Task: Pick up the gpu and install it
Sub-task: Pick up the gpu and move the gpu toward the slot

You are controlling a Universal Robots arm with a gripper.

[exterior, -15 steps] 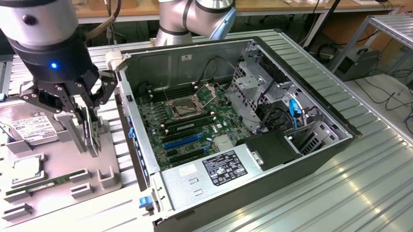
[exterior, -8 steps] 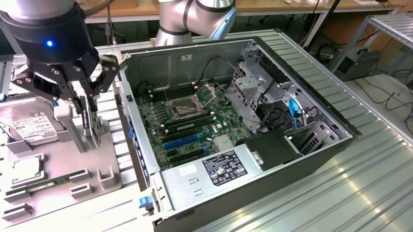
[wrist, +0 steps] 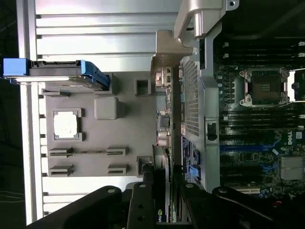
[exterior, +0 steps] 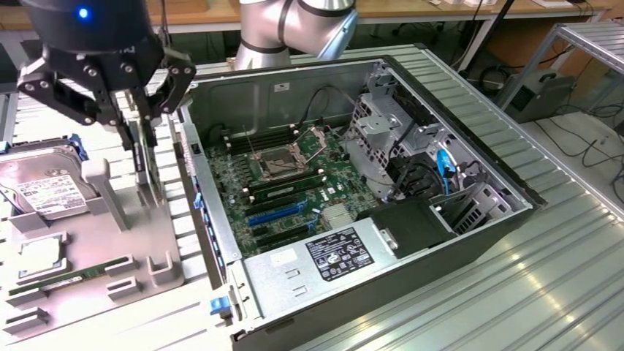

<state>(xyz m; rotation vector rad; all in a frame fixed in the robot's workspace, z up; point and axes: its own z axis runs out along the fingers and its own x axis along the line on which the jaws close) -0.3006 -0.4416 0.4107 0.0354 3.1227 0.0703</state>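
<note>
The gpu hangs edge-on under my gripper, a thin dark card with its silver bracket pointing away from the fingers. My gripper is shut on it, one finger on each face. In the wrist view the gpu runs as a narrow strip from the gripper to its bracket. The card stands over the edge of the grey parts tray, just outside the wall of the open computer case. Whether its lower edge is free of the tray cannot be told. The motherboard lies inside the case with a blue slot.
On the tray lie a silver hard drive with blue rails, a processor chip and a green RAM stick. Inside the case are a drive cage, cables and the power supply. Ribbed metal table surrounds it.
</note>
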